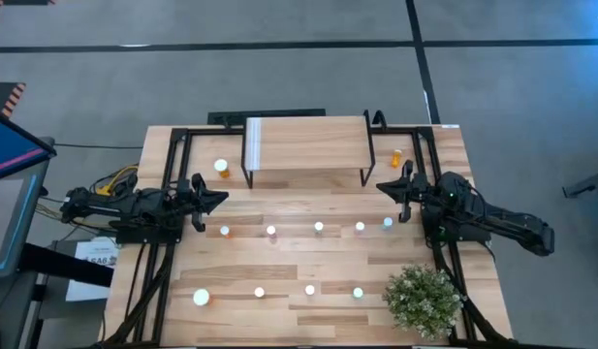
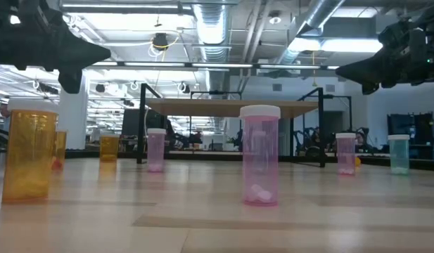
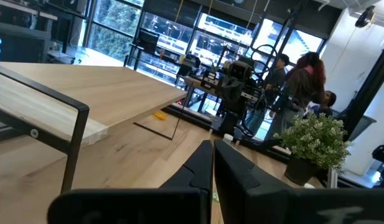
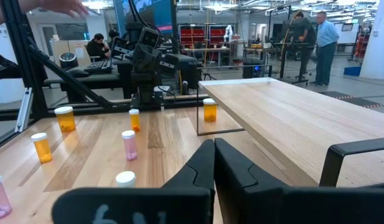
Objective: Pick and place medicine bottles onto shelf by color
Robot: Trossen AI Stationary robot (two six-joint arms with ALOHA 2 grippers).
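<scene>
The shelf stands at the table's far edge on thin black legs, with a white ribbed strip at its left end. Small white-capped bottles stand in two rows on the table: one row mid-table, one nearer. A larger orange bottle stands near left, another left of the shelf. A small orange one lies right of the shelf. My left gripper hovers shut at the left, my right gripper shut at the right, both above the table and touching nothing.
A green potted plant sits at the table's near right corner. Black frame rails run along both sides of the table. In the low view a pink bottle and a large orange one stand closest. People are in the room beyond.
</scene>
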